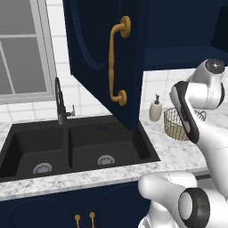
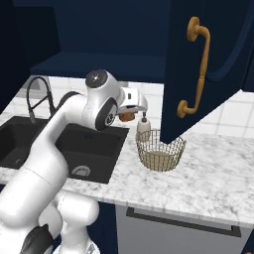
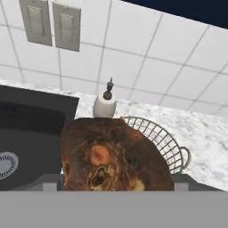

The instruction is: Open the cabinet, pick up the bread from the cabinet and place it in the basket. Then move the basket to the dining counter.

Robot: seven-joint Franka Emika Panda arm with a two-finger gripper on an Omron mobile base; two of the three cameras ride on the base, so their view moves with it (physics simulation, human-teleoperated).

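Marble ran along under the white tiled wall, and right in the middle of our hand view sat the bread (image 3: 113,156), big and golden-brown, clamped between our fingers. We had the gripper (image 2: 128,114) spread wide, and that made sense to us: the bun is a fat thing, so the jaws had to stand well apart to grasp it. From the right base view we saw it as a small brown lump under the hand, up in the air and off to the sink side of the basket (image 2: 160,150), not yet over it.

We judged the fetching done and the drop next. The basket waited on the marble with nothing in it, mouth up, its little loop handle toward the right in the hand view. Just beside it stood the soap bottle (image 3: 105,104), near enough that we reckoned a low swing could knock it.

Above all this hung the cabinet (image 1: 107,58) with both doors swung out, brass handles showing; we left them open, we supposed, because the arm had needed the way clear. To the left lay the black sink (image 1: 71,149), with its tap (image 1: 60,102) behind. Carrying the basket to the dining counter was not yet begun.
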